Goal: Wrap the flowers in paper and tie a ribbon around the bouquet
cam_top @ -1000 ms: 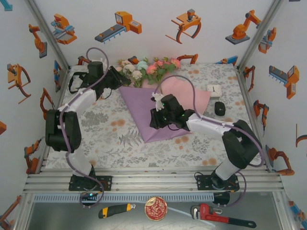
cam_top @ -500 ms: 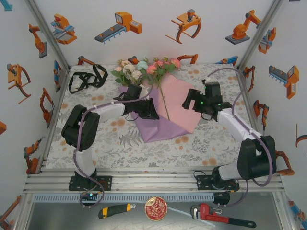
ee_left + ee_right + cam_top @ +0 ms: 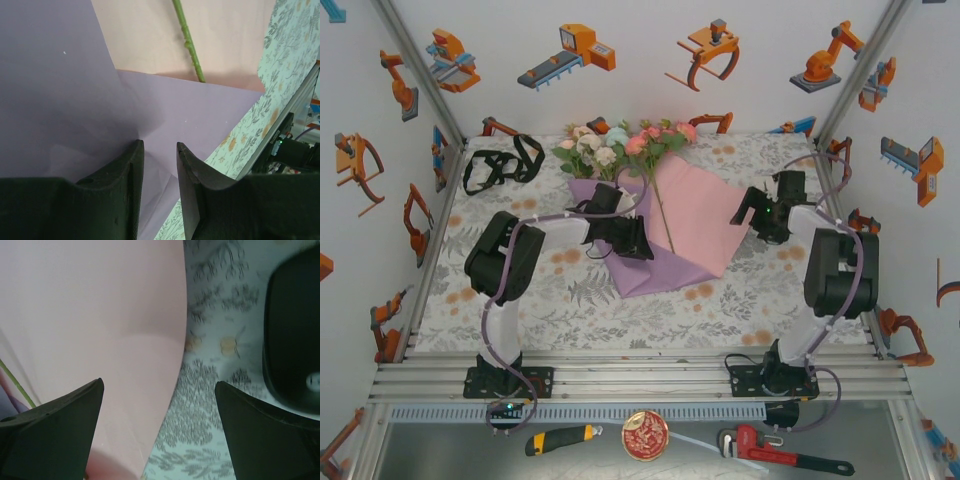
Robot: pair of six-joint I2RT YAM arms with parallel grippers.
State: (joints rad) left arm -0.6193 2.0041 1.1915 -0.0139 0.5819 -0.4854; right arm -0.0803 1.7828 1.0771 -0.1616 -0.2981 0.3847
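Left gripper (image 3: 630, 238) sits down on the lilac side of the paper (image 3: 655, 272), just beside the flower stem (image 3: 661, 212). My read is that it's pinning the sheet so it can't slide while the other side gets worked. Its jaws stand a narrow gap apart, and I can't tell whether a crease of paper is nipped between them or they're only resting on top. Right gripper (image 3: 752, 215) is spread wide with nothing in it, at the right-hand edge of the turned-back pink flap (image 3: 698, 200). That looks like a line-up to take that edge and fold it over the stems. Flowers (image 3: 620, 145) lie with heads off the far end of the sheet and stems running down the middle, which is the right layout for rolling a cone. Ribbon (image 3: 500, 165) is heaped at the back left of the tablecloth (image 3: 560, 290), well apart from everything, so the tie step isn't started. Overhead gives the layout and both arms' reach, but no jaw detail. Left wrist view shows the overlap — one lilac layer over another, with the pink and the stem beyond. Right wrist view shows the pink edge running up between the spread fingers, nearer the left one, and a black rounded object (image 3: 292, 330) close by on the cloth — a snag risk if the claw swings that way.
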